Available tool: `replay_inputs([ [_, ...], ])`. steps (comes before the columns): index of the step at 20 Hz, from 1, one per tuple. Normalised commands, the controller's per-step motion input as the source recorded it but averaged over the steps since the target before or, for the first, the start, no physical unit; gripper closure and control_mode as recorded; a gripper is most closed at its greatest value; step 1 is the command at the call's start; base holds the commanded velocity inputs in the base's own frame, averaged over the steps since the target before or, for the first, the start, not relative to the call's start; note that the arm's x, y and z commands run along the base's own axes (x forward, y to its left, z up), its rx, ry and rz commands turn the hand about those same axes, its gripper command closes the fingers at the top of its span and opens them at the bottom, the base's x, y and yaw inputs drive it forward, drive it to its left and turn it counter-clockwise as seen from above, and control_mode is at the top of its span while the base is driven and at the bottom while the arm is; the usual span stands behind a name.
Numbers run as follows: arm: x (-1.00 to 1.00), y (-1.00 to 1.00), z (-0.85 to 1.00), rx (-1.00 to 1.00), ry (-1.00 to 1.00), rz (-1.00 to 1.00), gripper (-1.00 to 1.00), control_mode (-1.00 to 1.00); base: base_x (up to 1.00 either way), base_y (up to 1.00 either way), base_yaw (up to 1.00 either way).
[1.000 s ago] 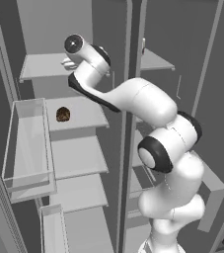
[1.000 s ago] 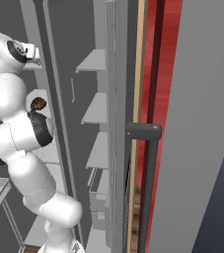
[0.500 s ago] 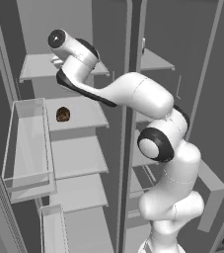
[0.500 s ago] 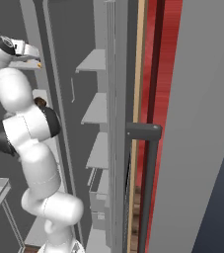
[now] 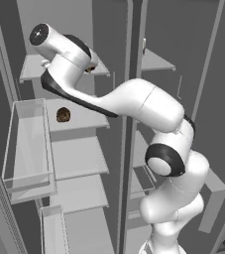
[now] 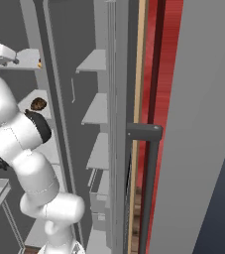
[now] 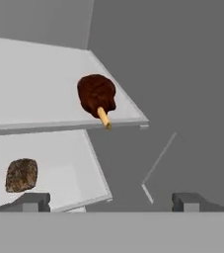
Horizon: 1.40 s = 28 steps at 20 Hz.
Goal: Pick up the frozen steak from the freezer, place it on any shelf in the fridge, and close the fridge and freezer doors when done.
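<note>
Arm swung left; frozen steak bone toward shelf edge.

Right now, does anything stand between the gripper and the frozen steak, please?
Nothing visible does: the frozen steak lies near the edge of its shelf ahead of the open gripper; the round brown item sits a shelf lower.

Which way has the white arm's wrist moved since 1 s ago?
Yes. Left base view: the white wrist swung left and slightly up, toward the top pale grey freezer shelf's left end.
</note>
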Motion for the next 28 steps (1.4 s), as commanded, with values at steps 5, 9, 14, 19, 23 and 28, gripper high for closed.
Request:
replay_inputs([
  [5,-1.00,-0.03,-0.30,0.06,0.07,0.00,-1.00,-1.00,0.00,0.00,0.00],
  [9,-1.00,-0.35,-0.80,0.11,0.12,0.00,-1.00,-1.00,0.00,0.00,0.00],
  [14,-1.00,-0.50,-0.90,0.19,0.13,0.00,-1.00,-1.00,0.00,0.00,0.00],
  [19,-1.00,-0.95,-0.28,0.25,0.07,-0.01,-1.00,-1.00,0.00,0.00,0.00],
  [23,-1.00,-1.00,-0.10,0.23,0.08,0.00,-1.00,-1.00,0.00,0.00,0.00],
  [28,-0.64,-0.86,-0.34,0.13,0.18,0.00,-1.00,-1.00,0.00,0.00,0.00],
])
